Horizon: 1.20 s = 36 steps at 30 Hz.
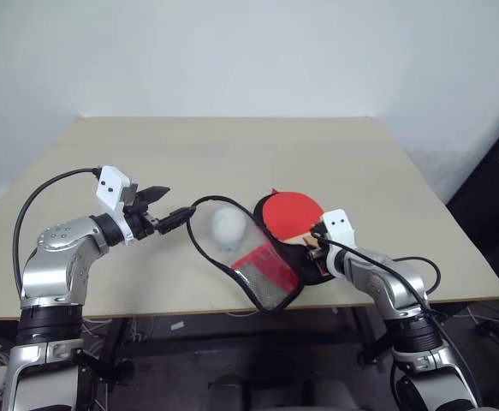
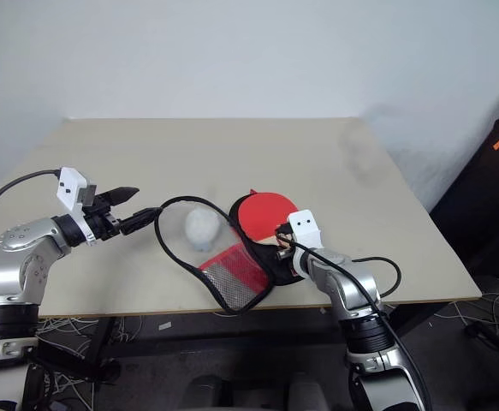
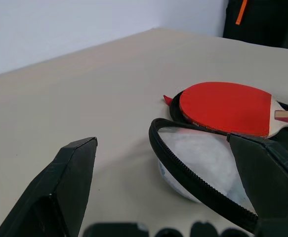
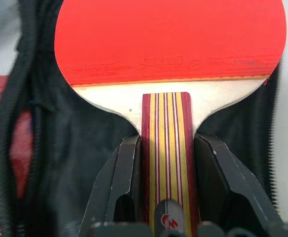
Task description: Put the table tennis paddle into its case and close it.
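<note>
The right gripper (image 4: 166, 182) clenches the table tennis paddle (image 1: 290, 214), hiding its handle, blade pointing toward the table's far edge; left gripper (image 1: 165, 205), fingers spread, is beside the case (image 1: 266, 274) flap

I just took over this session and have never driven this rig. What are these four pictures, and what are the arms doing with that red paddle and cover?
The two wide pictures come from the humanoid robot's head, looking down over its two arms at a beige table. The other two come from cameras on each wrist, looking along the black fingers.

The right gripper is shut on the handle of the table tennis paddle, whose red blade lies on the open case. The left gripper, fingers spread wide, is at the rim of the case's raised clear flap. A small whitish ball shows through that flap.
</note>
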### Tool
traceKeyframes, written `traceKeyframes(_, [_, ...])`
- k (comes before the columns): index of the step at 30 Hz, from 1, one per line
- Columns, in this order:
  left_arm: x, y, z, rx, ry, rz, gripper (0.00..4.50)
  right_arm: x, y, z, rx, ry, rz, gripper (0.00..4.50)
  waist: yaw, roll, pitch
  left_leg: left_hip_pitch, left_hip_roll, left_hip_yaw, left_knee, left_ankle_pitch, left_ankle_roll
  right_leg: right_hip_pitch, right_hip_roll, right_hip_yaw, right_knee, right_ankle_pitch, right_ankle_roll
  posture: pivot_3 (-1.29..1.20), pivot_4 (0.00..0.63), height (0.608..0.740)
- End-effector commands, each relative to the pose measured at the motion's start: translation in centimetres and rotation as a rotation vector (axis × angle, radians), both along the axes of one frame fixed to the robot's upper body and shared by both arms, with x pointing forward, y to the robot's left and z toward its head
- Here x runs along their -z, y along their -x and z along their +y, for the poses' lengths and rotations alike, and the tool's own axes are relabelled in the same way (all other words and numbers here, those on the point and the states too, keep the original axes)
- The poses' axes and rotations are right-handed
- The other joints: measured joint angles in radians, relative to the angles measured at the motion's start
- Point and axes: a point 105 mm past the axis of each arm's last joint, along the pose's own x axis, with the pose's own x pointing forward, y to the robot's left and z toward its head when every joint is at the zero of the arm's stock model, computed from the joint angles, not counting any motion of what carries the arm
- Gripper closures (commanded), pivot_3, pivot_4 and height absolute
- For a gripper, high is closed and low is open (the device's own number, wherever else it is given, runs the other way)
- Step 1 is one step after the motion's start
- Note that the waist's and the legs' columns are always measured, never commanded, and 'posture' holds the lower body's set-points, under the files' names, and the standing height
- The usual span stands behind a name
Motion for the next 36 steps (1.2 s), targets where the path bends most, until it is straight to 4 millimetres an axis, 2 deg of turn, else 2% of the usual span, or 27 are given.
traceKeyframes(1, [-1.7,-0.1,-0.4,0.022,-0.006,-0.054,0.00,-2.0,-0.1,1.3,-0.043,-0.028,-0.069,3.27,0.000,0.000,0.000,0.000,0.000,0.000,0.000,0.000,0.000,0.000,0.000,0.000,0.000,0.000,0.000,0.00,0.000,0.740])
traceKeyframes(13, [-1.6,0.0,-0.3,0.015,-0.006,-0.055,0.00,-1.3,0.1,1.4,-0.055,-0.012,-0.041,3.27,0.000,0.000,0.000,0.000,0.000,0.000,0.000,0.000,0.000,0.000,0.000,0.000,0.000,0.000,0.000,0.00,0.000,0.740])
traceKeyframes(14, [-1.6,0.0,-0.3,0.014,-0.006,-0.055,0.00,-1.2,0.1,1.4,-0.056,-0.012,-0.037,2.55,0.000,0.000,0.000,0.000,0.000,0.000,0.000,0.000,0.000,0.000,0.000,0.000,0.000,0.000,0.000,0.00,0.000,0.740])
traceKeyframes(18, [-1.7,0.0,-0.3,0.013,-0.006,-0.056,0.00,-1.7,0.2,1.4,-0.066,-0.039,-0.036,1.26,0.000,0.000,0.000,0.000,0.000,0.000,0.000,0.000,0.000,0.000,0.000,0.000,0.000,0.000,0.000,0.00,0.000,0.740])
traceKeyframes(22, [-2.0,0.3,0.1,0.017,-0.008,-0.056,0.00,-3.2,0.1,0.2,-0.059,-0.070,-0.059,0.01,0.000,0.000,0.000,0.000,0.000,0.000,0.000,0.000,0.000,0.000,0.000,0.000,0.000,0.000,0.000,0.00,0.000,0.740])
traceKeyframes(25, [-2.4,0.8,0.5,0.032,-0.007,-0.054,0.00,-5.3,0.2,-0.8,-0.077,-0.090,-0.105,0.01,0.000,0.000,0.000,0.000,0.000,0.000,0.000,0.000,0.000,0.000,0.000,0.000,0.000,0.000,0.000,0.00,0.000,0.740])
traceKeyframes(30, [-1.8,2.2,2.1,0.053,-0.050,-0.002,0.00,-10.5,1.6,-2.9,-0.202,-0.194,-0.167,0.01,0.000,0.001,0.001,0.000,0.001,0.000,0.000,-0.001,-0.002,-0.001,0.000,0.000,0.000,0.000,0.000,0.00,0.000,0.740])
traceKeyframes(34, [-0.9,2.8,2.6,0.067,-0.066,0.042,0.00,-12.4,2.2,-5.6,-0.268,-0.166,-0.219,0.01,0.002,0.001,0.001,0.001,0.001,0.000,0.000,-0.003,-0.004,0.000,0.000,-0.002,-0.002,-0.004,0.001,0.00,0.000,0.740])
traceKeyframes(36, [-0.1,3.1,2.5,0.074,-0.069,0.068,0.00,-12.6,2.5,-7.0,-0.305,-0.111,-0.237,0.01,0.002,0.001,0.001,0.001,0.001,0.000,0.000,-0.003,-0.004,0.000,-0.001,-0.002,-0.003,-0.005,0.001,0.00,0.000,0.740])
